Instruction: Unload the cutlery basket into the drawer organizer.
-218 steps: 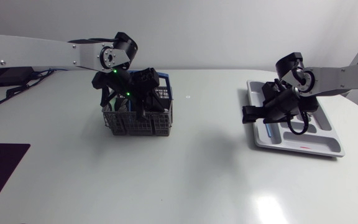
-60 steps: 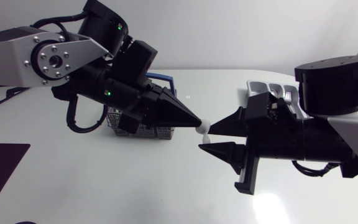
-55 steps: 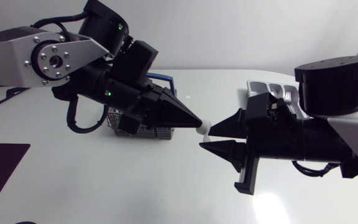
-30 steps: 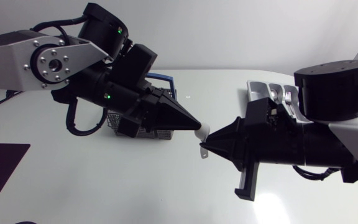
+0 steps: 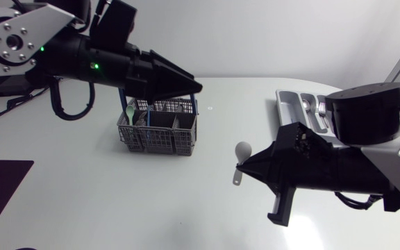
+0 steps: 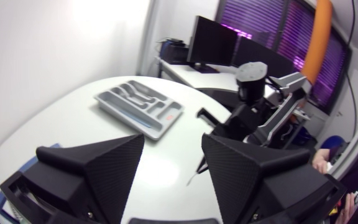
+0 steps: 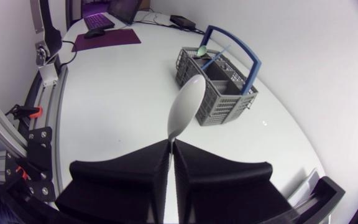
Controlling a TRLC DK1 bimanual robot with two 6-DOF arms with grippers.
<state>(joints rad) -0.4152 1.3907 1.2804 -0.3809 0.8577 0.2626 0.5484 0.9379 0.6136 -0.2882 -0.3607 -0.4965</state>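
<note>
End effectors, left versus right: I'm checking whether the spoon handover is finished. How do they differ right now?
The left end effector is open and empty; the right end effector is shut on the white spoon. In the head view the left one is above the cutlery basket, while the right one is over the bare table, between basket and drawer organizer. Both are matte black and wedge-shaped.

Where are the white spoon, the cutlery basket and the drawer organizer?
white spoon (image 7: pixel 187 106): right wrist view, on its bowl.
cutlery basket (image 5: pixel 160 140): head view, on its front mesh wall.
drawer organizer (image 5: pixel 289 113): head view, on a bare compartment near its rim.
</note>
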